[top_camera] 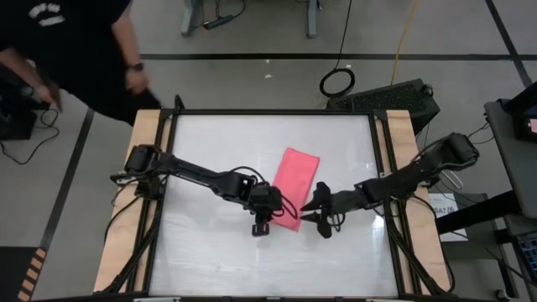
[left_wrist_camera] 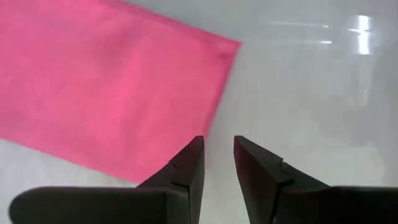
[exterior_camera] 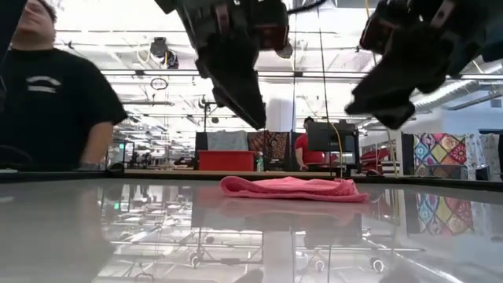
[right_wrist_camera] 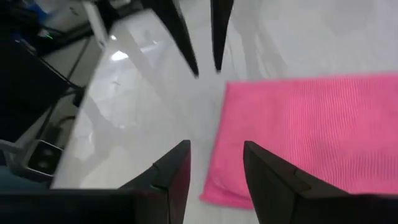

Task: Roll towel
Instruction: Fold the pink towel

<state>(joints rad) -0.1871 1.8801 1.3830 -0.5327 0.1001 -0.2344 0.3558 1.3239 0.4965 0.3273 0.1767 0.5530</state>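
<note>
The pink towel (top_camera: 295,186) lies flat on the white table as a long rectangle, running from the table's middle toward the far edge. It also shows in the low view (exterior_camera: 291,187). My left gripper (top_camera: 281,220) hovers open by the towel's near left corner (left_wrist_camera: 143,174), touching nothing. My right gripper (top_camera: 313,211) hovers open by the towel's near right corner (right_wrist_camera: 217,193), also empty. In the low view both grippers (exterior_camera: 255,118) (exterior_camera: 385,118) hang well above the table. The right wrist view shows my left fingers (right_wrist_camera: 186,43) farther off.
A person in a black shirt (top_camera: 75,50) stands beyond the table's far left corner and also shows in the low view (exterior_camera: 47,102). Wooden side rails (top_camera: 134,201) (top_camera: 411,201) border the white tabletop (top_camera: 210,252), which has bare room on the left and near sides.
</note>
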